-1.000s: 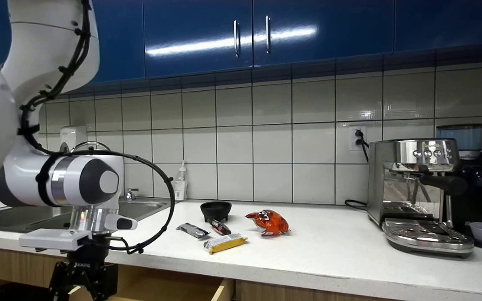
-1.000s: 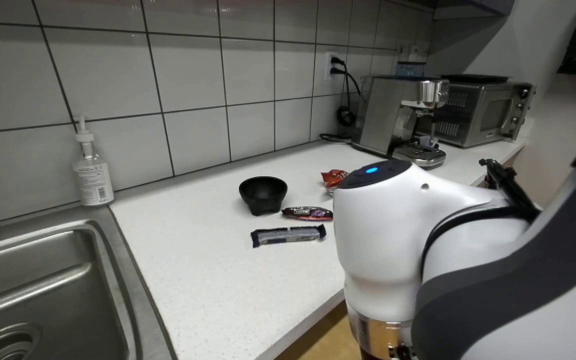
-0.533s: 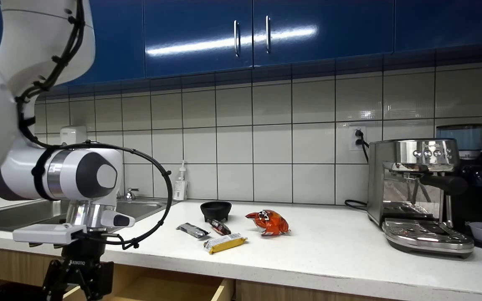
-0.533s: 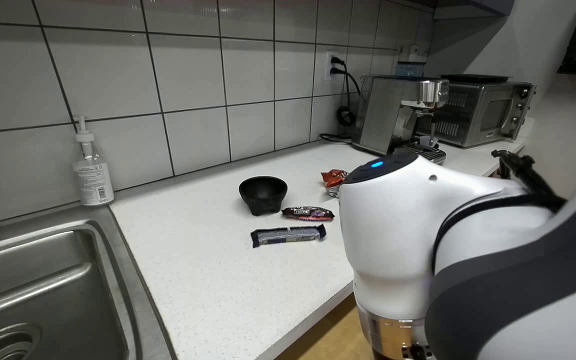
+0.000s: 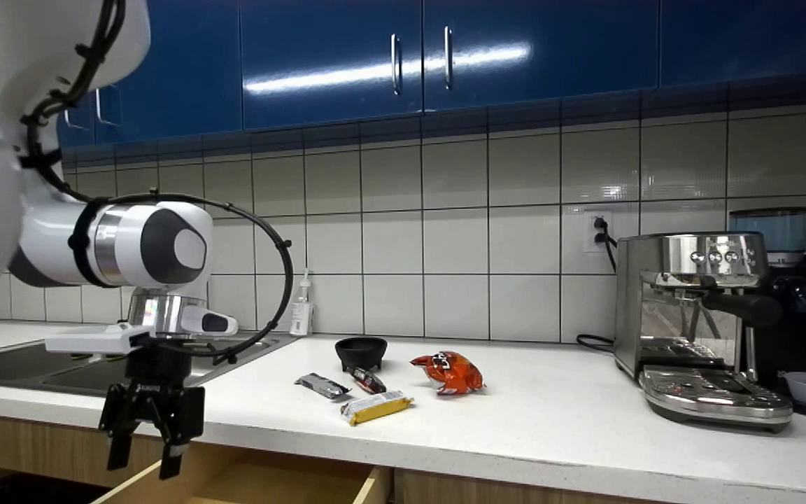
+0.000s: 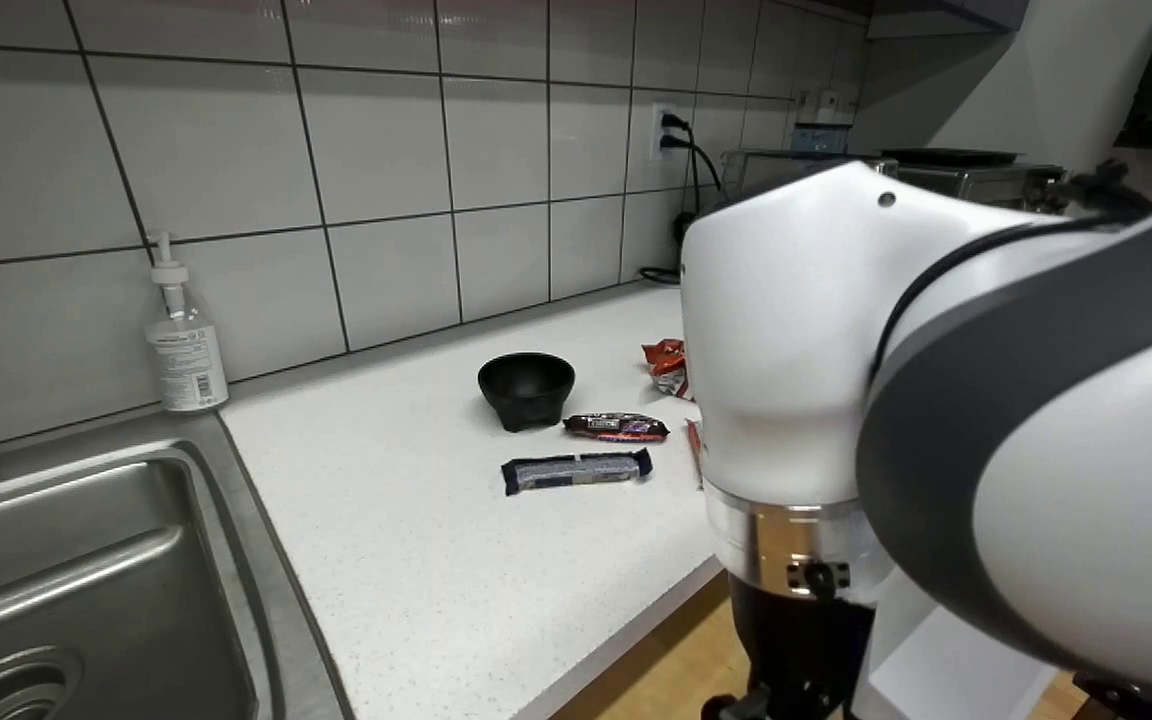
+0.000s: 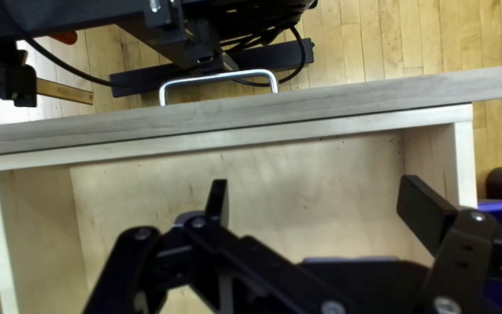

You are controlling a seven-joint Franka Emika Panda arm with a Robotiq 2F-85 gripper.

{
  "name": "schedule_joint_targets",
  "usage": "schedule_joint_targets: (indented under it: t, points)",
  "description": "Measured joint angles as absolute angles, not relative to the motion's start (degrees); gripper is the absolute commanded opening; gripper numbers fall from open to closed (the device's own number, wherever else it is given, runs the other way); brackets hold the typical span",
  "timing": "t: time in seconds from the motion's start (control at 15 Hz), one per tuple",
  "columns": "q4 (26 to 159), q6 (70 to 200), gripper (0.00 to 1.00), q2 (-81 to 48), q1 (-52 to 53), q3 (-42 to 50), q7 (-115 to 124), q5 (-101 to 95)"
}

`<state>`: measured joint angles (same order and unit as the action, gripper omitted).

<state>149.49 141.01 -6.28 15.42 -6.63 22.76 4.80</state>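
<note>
From left in an exterior view, a steel sink [image 5: 18,367], set in a white counter [image 5: 550,420], lies behind the fingers [image 5: 119,453]. Next, the robot's black gripper [image 5: 144,462] hangs pointing down with both fingers spread wide and nothing between them. Directly beneath the fingers in the wrist view is a pulled-out wooden drawer [image 7: 233,137], the thing nearest to them; its metal handle [image 7: 218,76] juts from the drawer's front, beyond the fingers, lined up with the one on that view's left rather than midway between the two. Careful work here would likely mean keeping both fingertips off the drawer's side walls, above all at the wrist view's right, where finger and wood look closest. How high the tips stand over the rim is hard to judge, so slow, level moves seem wise. To the fingers' right and behind them, on the counter, rest a silver-wrapped bar [image 5: 322,386], a black bowl [image 5: 361,351], a dark-wrapped bar [image 5: 369,381], a yellow-and-white bar [image 5: 377,407] and an orange bag [image 5: 450,373], all well apart from the gripper. Any travel toward them would probably call for lifting first, so the fingers pass over the counter's front edge without a knock. Farther right of the fingers stands a steel espresso machine [image 5: 662,322].
</note>
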Motion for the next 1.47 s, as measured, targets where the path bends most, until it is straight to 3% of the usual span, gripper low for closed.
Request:
schedule_joint_targets:
  t: [0.73,1.47]
  points:
    - [142.45,132.71,1.0,-1.59,9.84,-5.61,25.5,3.88]
    - [131.22,130.5,1.0,-7.67,7.09,-1.63,33.92,0.4]
